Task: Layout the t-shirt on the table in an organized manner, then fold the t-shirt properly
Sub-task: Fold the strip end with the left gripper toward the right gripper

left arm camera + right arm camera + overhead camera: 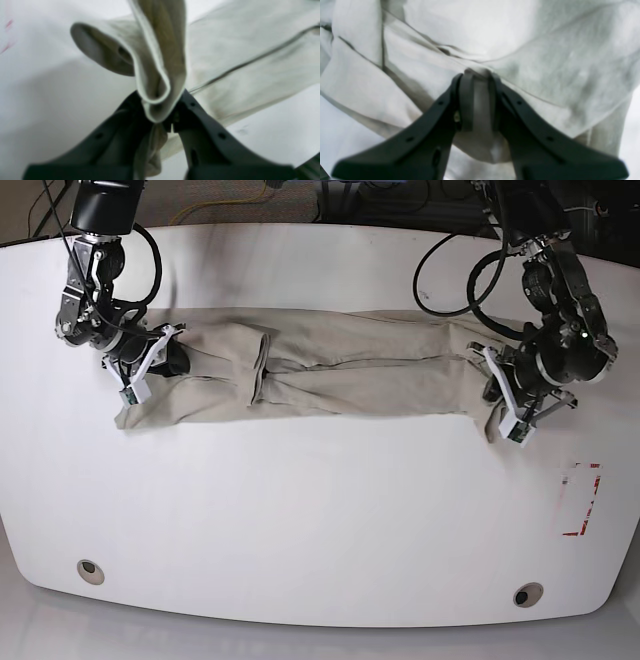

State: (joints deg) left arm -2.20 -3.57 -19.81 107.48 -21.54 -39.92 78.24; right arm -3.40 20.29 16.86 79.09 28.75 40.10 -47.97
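Layout step: both jaws pinch the shirt [340, 370] ends, stretched mid-frame; most of it already lies on the counter [320, 510].

both wrist views are showing soft and blurred, the dark left hand [162, 117] and right hand [478, 100] smearing at the bottom edge. even overhead light is washing the white surface [320, 510] bright, with faint glare bleaching the t-shirt [340, 370].

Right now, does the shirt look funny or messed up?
Yes. The t-shirt is pulled into a long, bunched strip across the table, not spread flat. The left gripper and right gripper each pinch an end, and creases run along it.
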